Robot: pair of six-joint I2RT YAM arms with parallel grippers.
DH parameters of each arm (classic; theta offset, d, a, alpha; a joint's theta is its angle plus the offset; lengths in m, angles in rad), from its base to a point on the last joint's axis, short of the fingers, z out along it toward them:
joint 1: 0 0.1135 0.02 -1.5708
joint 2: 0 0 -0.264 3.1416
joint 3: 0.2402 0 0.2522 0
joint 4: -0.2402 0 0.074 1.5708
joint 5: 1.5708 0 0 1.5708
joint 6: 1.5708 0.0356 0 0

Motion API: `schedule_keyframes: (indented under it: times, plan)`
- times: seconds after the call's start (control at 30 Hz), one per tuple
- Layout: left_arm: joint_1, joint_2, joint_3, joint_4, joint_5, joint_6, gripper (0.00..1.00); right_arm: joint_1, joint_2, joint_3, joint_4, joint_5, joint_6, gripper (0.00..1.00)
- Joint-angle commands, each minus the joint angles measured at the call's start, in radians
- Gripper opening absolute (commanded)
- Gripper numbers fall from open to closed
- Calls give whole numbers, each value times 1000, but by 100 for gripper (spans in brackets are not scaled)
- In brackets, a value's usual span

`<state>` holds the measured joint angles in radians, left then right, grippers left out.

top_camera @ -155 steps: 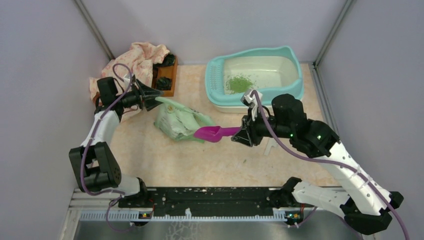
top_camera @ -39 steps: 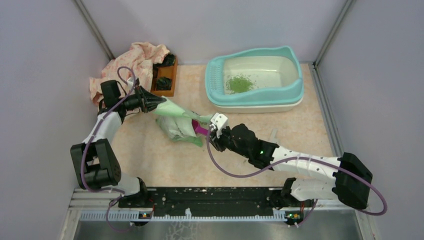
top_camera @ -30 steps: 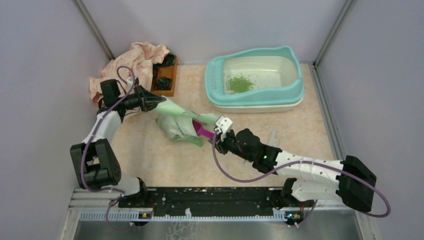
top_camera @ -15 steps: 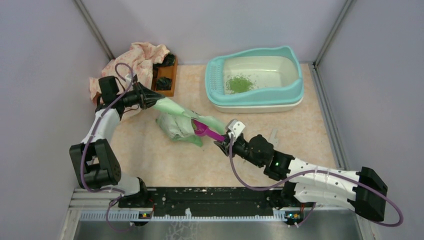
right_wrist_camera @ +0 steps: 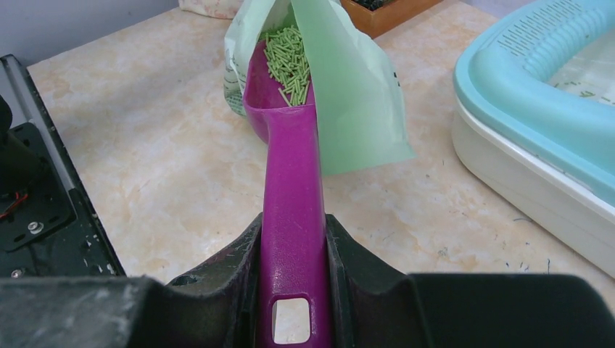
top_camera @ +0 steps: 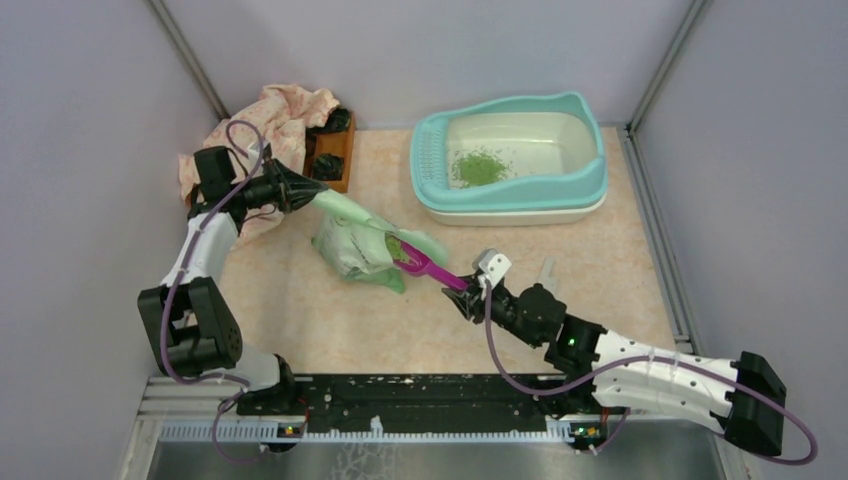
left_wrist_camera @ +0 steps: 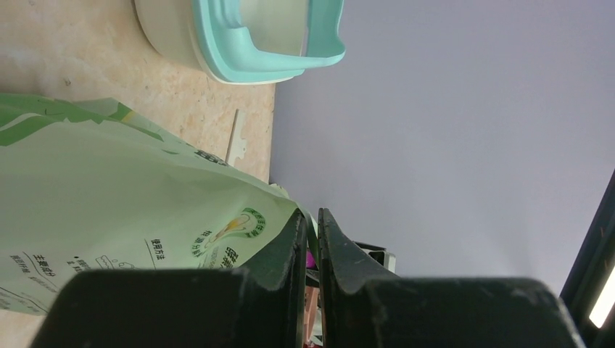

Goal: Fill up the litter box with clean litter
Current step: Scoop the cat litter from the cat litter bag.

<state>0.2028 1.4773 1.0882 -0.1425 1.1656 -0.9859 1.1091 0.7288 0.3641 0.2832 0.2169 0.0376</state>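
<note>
The litter box stands at the back right, its teal rim also in the right wrist view. A small patch of clean litter lies in its cream basin. My right gripper is shut on the handle of a purple scoop, jaws tight against both sides. The scoop's bowl sits at the mouth of the pale green bag and holds green granules. My left gripper is shut on the bag's upper edge, holding it raised.
A brown wooden tray and a crumpled pink cloth lie at the back left. A small white plastic piece lies on the table near my right arm. Grey walls close in both sides. The black base rail runs along the near edge.
My right arm has drawn back toward the near right, pulling the scoop out of the bag with granules in it. The left gripper has shifted slightly up and back with the bag's edge.
</note>
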Motion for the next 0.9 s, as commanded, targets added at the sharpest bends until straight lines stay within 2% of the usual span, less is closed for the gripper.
schedule_keyframes:
  times: [0.0,0.3,0.43,0.53,0.63,0.87]
  plan:
    - [0,1,55,-8,-12,25,15,14,-43,-7,71,29,21,0]
    - [0,4,89,-50,-22,44,15,14,-149,-55,74,57,33,0]
    - [-2,11,93,-50,-29,40,15,13,-14,-31,208,73,16,0]
    - [-2,12,100,-63,-29,48,15,14,32,-8,244,47,13,0]
    - [-2,14,109,-83,-28,65,15,15,-7,-4,203,55,6,0]
    - [-1,26,95,-55,-25,52,15,14,-211,27,3,82,-4,0]
